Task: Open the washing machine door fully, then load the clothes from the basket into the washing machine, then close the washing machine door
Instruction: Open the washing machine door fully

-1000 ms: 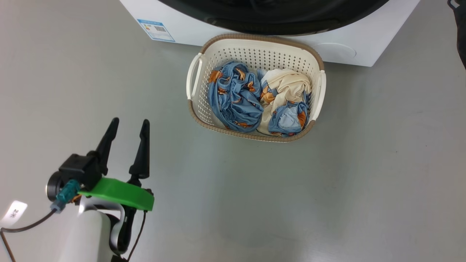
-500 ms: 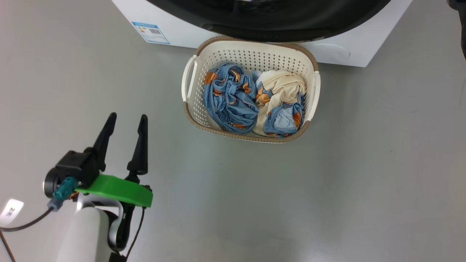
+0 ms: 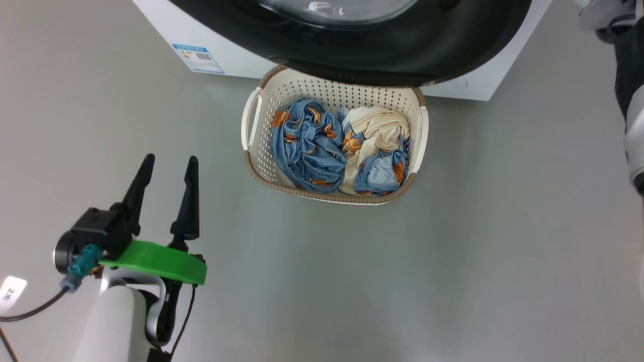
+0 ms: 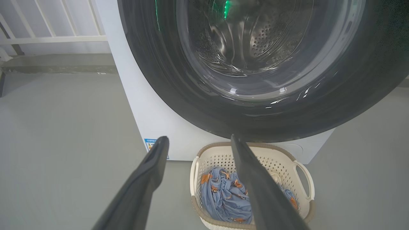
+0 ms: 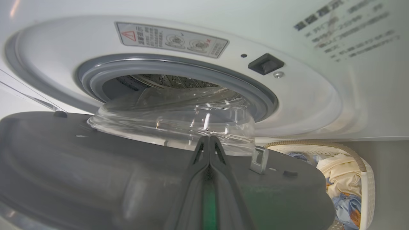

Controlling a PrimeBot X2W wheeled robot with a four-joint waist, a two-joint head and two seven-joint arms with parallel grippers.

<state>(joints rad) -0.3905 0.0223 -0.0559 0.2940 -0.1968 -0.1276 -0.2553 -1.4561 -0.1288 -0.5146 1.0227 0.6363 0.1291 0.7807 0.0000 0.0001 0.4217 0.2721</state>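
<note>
Left gripper [image 3: 171, 158] hovers above the floor [image 3: 453, 251], fingers spread, holding nothing. Beyond it, the basket [image 3: 261, 151] stands just before the washing machine [image 3: 231, 60], with the clothes [image 3: 307, 146] inside. The washing machine door [image 3: 402, 55] stands ajar over the basket's far rim. Right gripper [image 5: 209, 140], fingers pressed together, lies at the door's inner face.

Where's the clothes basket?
In the head view the basket sits on the floor just in front of the washing machine, its far edge under the open washing machine door, ahead and right of the left gripper.

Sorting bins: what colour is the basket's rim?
The basket's rim is brown; best in head view.
</note>
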